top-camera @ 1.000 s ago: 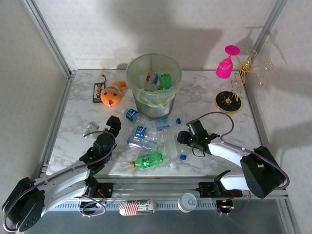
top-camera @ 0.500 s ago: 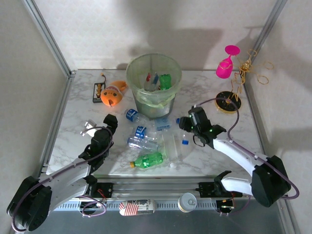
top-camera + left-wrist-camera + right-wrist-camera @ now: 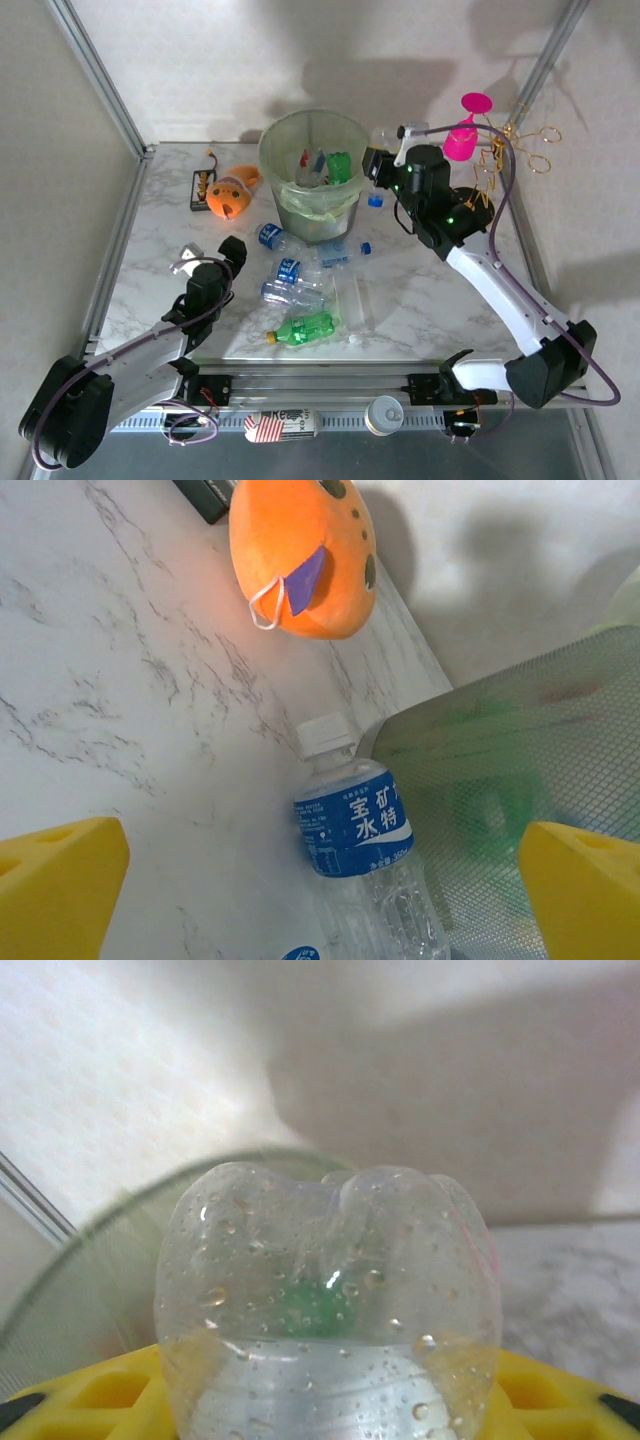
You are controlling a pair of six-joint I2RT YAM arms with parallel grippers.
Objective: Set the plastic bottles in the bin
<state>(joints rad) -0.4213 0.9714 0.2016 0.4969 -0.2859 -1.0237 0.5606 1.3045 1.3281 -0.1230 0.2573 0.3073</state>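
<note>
Clear bottle (image 3: 330,1300) clamped in right pincer (image 3: 381,166), seemingly just beside bin (image 3: 264,150) rim; left pincer (image 3: 232,249) wide.

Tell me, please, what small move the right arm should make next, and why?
Probably shift the right gripper sideways over the bin before opening: it is shut on a clear bottle that seems to hang beside the rim, not yet above the opening.

The white marble table (image 3: 400,300) carries the bin (image 3: 300,215) at upper centre of the frame, an orange plush toy (image 3: 228,193) and a black box (image 3: 203,186) left of it, and a round black stand base (image 3: 467,207) at right. Below the bin, clear bottles (image 3: 292,292) with blue labels and one green bottle (image 3: 305,327) lie on their sides.
</note>
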